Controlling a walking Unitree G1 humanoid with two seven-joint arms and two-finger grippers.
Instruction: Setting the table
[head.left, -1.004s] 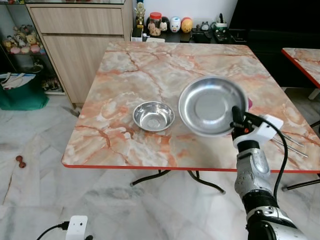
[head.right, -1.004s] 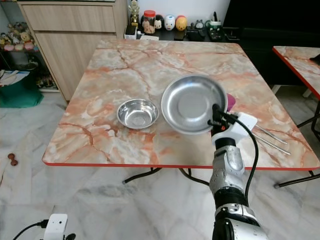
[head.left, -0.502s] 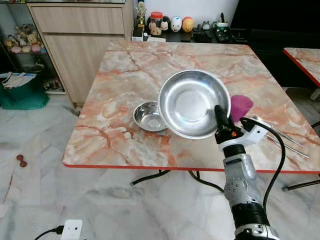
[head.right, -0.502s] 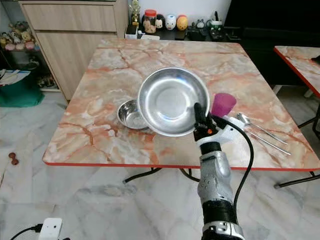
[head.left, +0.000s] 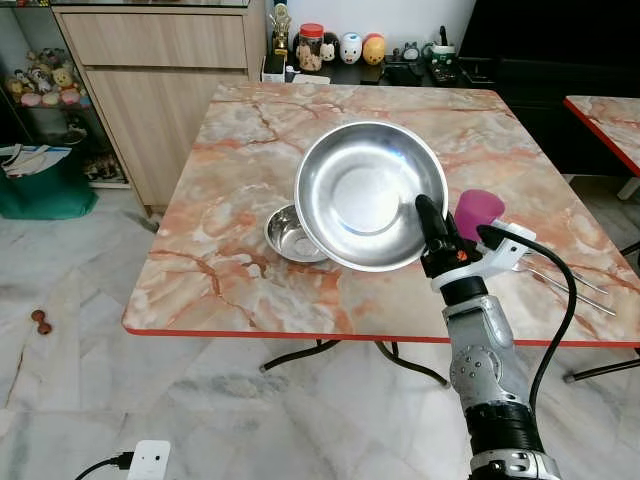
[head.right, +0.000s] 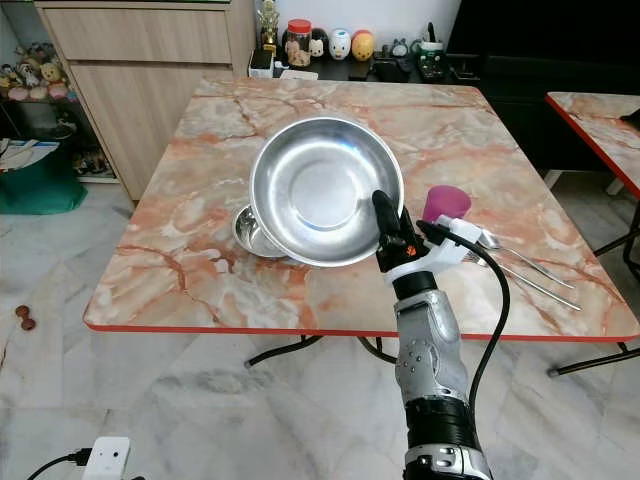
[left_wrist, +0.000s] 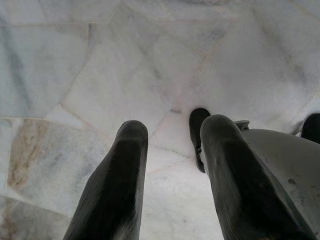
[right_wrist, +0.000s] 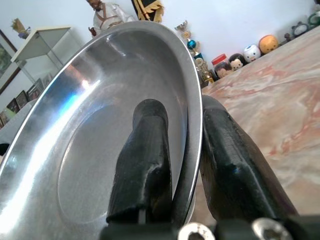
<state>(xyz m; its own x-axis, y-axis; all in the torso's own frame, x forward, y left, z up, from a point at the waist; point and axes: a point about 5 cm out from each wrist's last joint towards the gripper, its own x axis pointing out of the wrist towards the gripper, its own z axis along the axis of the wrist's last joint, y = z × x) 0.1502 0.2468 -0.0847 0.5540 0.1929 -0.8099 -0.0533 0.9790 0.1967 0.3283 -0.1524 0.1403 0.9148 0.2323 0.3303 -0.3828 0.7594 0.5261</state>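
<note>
Over marble table (head.left: 250, 150), right gripper (head.left: 432, 232) grips round steel plate (head.left: 365, 195).

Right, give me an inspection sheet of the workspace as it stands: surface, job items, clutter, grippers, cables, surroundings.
Surface: marble-patterned table with a red edge.
Job's things: large steel plate held tilted above the table; small steel bowl partly behind it; pink cup; cutlery near the table's right side.
Clutter: nothing seen on the table.
Grippers: right gripper clamps the plate's rim, one finger inside, one outside; left gripper open, pointing at the floor.
Cables: black cable looping off the right wrist; another black cable at the left gripper's white camera mount.
Surroundings: wooden cabinet, figurines on a dark shelf, green bag.
</note>
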